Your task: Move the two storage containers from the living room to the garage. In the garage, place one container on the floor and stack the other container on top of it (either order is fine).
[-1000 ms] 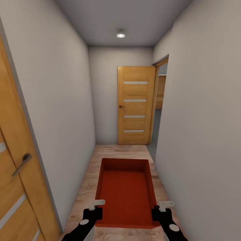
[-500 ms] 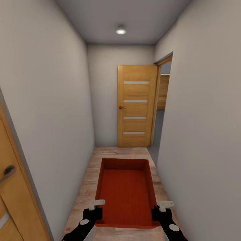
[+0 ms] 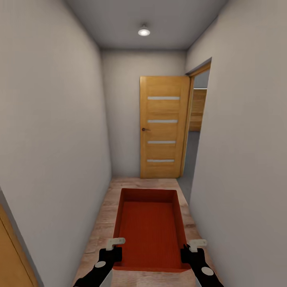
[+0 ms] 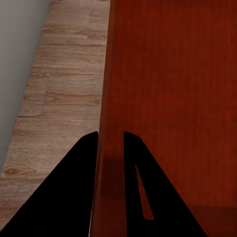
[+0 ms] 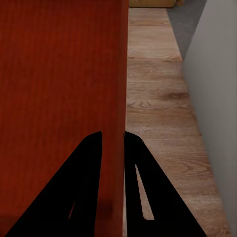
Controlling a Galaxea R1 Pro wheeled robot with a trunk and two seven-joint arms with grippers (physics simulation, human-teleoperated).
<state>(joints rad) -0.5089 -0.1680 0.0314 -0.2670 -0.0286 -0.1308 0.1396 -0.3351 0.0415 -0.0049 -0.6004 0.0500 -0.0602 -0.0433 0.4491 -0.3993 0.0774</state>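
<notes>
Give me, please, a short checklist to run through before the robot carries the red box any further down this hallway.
1. Left gripper grip: jaws straddle the left wall of the red box. Ok.
2. Right gripper grip: jaws pinch the right wall. Ok.
3. Box level: rim looks even between both grippers in the head view. Ok.
4. Path ahead: bare wood floor up to the far wall. Ok.
5. Way out: the wooden door stands open beside an opening on the right; whether the robot and box fit through the opening, cannot tell.
6. Second box in the garage: cannot tell.
</notes>
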